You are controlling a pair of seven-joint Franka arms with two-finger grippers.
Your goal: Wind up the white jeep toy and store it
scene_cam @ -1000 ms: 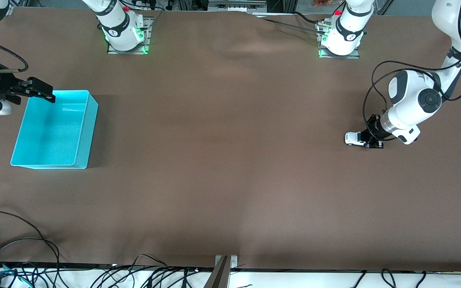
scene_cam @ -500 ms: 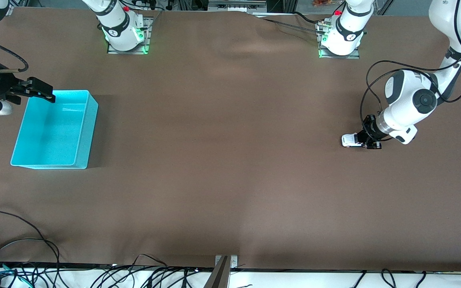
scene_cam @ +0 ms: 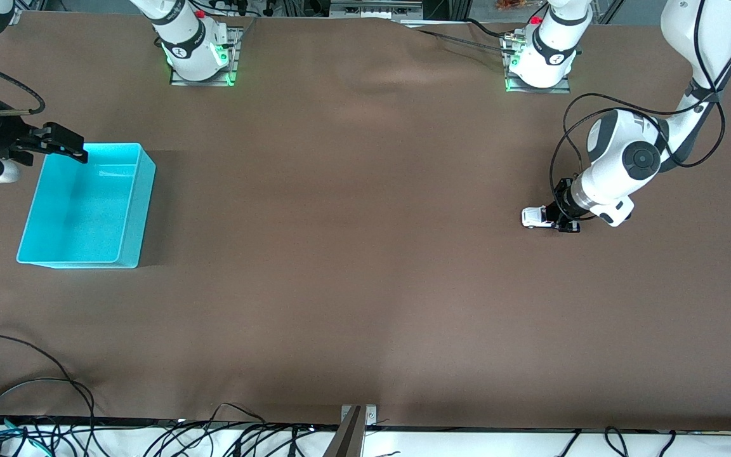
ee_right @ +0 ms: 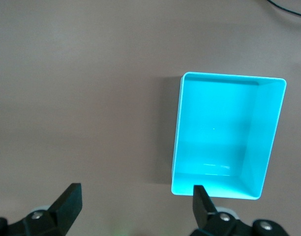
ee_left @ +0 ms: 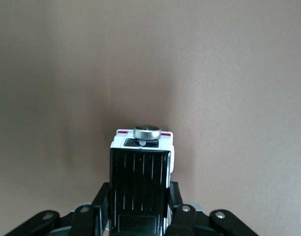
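Front view: left gripper [scene_cam: 558,220] low at the table's 3 o'clock side, clamped on the toy jeep [scene_cam: 535,218] resting on the brown table [scene_cam: 353,254]. Right gripper [scene_cam: 64,147] waiting at 9 o'clock over the bin [scene_cam: 86,206] rim, fingers apart.

Left wrist view: jeep [ee_left: 142,182] pinched between fingers [ee_left: 177,204].

Right wrist view: spread fingers [ee_right: 69,204] above bin [ee_right: 224,135].

Even overhead light, soft shadows, mostly sharp.
Brown table cover [scene_cam: 353,254] lit w/ a paler patch mid-table, slightly darker twd corners. Cyan bin [scene_cam: 86,203] glows bright, faint glare on its inner wall, soft shadow on the side twd the left arm's end. Left wrist view: dim vertical shadow band on cover; white jeep toy [ee_left: 140,172] close up, a bit soft.
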